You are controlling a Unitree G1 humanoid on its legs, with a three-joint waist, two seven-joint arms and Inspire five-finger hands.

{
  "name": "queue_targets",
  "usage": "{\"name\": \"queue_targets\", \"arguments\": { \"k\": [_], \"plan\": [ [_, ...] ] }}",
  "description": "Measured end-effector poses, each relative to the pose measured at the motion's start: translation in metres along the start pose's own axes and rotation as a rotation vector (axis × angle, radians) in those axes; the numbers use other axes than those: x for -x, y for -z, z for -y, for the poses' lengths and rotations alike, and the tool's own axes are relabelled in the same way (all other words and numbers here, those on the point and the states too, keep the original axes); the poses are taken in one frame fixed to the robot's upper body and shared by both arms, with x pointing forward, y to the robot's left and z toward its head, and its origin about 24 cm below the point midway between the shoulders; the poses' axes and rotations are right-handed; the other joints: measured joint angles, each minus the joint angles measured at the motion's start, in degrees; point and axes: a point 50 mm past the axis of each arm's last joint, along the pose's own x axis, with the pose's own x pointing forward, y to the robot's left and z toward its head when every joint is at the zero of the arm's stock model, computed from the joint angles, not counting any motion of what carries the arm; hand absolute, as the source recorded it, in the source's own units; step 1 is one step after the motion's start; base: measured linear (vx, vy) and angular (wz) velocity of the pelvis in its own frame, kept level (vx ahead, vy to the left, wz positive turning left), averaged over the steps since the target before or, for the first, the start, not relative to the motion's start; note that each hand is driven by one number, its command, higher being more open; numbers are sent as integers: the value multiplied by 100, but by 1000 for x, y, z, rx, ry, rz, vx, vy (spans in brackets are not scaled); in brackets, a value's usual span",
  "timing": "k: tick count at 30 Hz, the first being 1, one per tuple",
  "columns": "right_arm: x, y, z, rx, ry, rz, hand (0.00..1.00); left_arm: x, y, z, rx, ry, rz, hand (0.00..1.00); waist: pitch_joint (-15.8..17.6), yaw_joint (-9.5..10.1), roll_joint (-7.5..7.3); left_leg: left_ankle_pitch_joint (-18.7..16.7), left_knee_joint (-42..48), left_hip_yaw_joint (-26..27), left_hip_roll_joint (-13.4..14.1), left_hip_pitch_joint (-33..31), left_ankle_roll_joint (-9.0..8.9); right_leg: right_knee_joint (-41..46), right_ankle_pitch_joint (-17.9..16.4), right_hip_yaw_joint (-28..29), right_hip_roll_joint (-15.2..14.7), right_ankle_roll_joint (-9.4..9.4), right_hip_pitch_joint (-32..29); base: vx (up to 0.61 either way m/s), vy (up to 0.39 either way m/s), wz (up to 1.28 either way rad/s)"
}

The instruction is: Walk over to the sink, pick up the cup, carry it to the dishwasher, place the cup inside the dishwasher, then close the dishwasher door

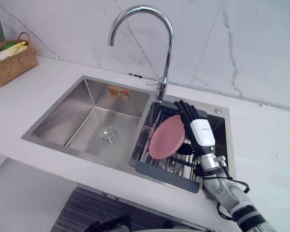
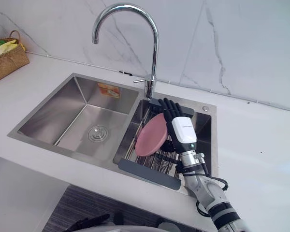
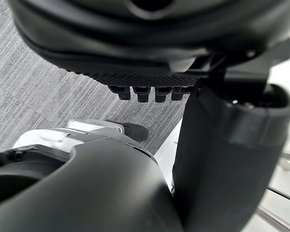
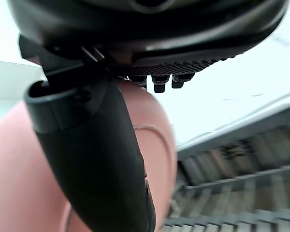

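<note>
A steel double sink (image 1: pixel 58 112) is set into a white counter (image 1: pixel 266 145) below a veined marble wall (image 1: pixel 241 43). An arched faucet (image 1: pixel 170 43) is mounted behind the divider. A round drain (image 1: pixel 108 136) is seen in the left bowl, and an orange sticker (image 1: pixel 118 92) on its back wall. In the right bowl a pink plate (image 1: pixel 165 137) is stood on edge in a wire rack (image 1: pixel 171 164). The right hand (image 1: pixel 201 133) is placed against the plate's right rim, fingers stretched out. A wicker basket (image 1: pixel 12 65) is set at the far left.

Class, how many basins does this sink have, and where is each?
2. One larger basin on the left, with a drain; one smaller basin on the right, holding a rack, a pink dish and the right hand.
</note>
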Motion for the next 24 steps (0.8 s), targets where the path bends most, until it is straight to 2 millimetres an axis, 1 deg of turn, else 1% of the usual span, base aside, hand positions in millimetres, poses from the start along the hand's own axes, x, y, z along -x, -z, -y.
{"name": "queue_targets", "arguments": {
  "k": [3,7,10,12,17,20,21,24],
  "plan": [
    [-1,2,4,10,7,5,100,0,-2,0,0,3,10,100,46,16,-29,0,0,-14,-12,-9,1,0,3,-1,-12,1,-1,0,0,0],
    [-2,2,10,6,-9,40,100,0,-2,-1,6,6,13,100,52,12,-29,6,4,-14,-23,-39,24,-1,20,2,-20,-9,-16,0,0,0],
    [-6,1,16,15,-64,81,100,0,-2,-1,9,6,13,100,54,11,-28,1,26,-13,-24,-38,29,-2,20,6,-18,-7,-15,0,0,0],
    [-11,-4,23,28,-140,135,100,0,-2,-1,11,6,12,100,55,-3,-29,0,27,-6,-24,-35,29,-4,19,14,-16,-6,-15,0,0,0],
    [-22,-8,33,0,-258,190,100,0,-2,-1,11,9,12,100,58,-11,-35,0,26,-4,-24,-27,29,-3,16,17,-17,-6,-16,-13,-1,0],
    [-23,-8,38,-4,-299,212,100,0,-2,-2,11,8,15,100,68,-6,-53,-2,26,-3,-27,-18,30,-3,11,17,-21,-4,-17,0,0,0],
    [-23,-9,41,1,-317,225,0,0,-2,-2,11,7,16,100,76,-7,-67,-2,26,0,-26,-18,30,-3,11,20,-21,-4,-18,0,0,0],
    [-25,-9,47,10,-367,255,0,0,-3,-3,9,5,17,100,76,-16,-91,-9,26,23,-25,-9,32,-2,11,45,-20,-4,-21,0,0,-3]
  ]
}}
